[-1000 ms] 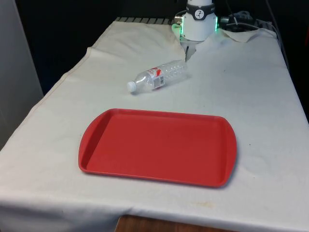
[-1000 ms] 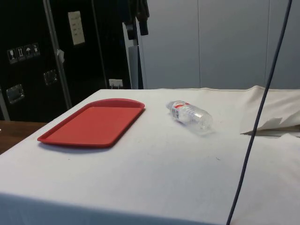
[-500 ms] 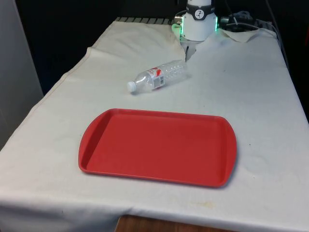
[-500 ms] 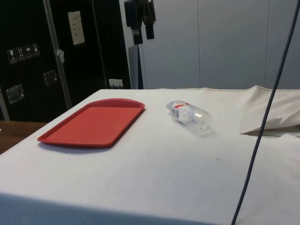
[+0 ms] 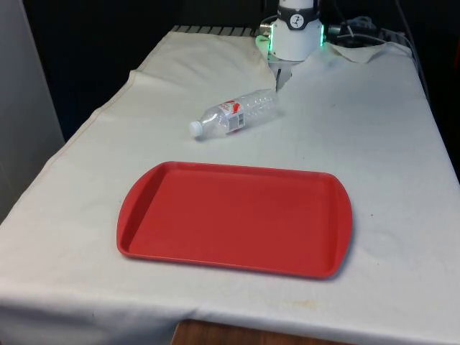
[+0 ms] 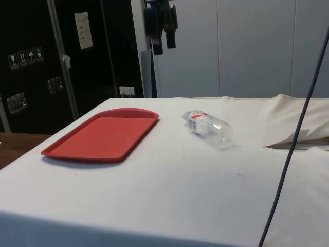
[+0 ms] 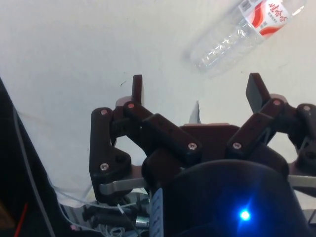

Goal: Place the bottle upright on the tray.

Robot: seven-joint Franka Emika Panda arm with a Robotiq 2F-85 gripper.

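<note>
Front view first: the bottle (image 5: pixel 236 114) lies on its side on the white cloth (image 5: pixel 374 129), well apart from the red tray (image 5: pixel 233 218) and beyond its far edge, cap towards the front view's left. It is clear, ribbed plastic with a white cap and a red-and-white label, round enough to roll if nudged. The tray is flat, smooth and shallow-rimmed with rounded corners, and bare. In the side view the gripper (image 6: pixel 163 40) hangs high above the table, lower and nearer the bottle than half a second ago, while bottle and tray have not shifted. The fingers (image 7: pixel 255 93) stand wide apart, holding nothing, so the approach seems under way and the grasp not yet begun.
</note>
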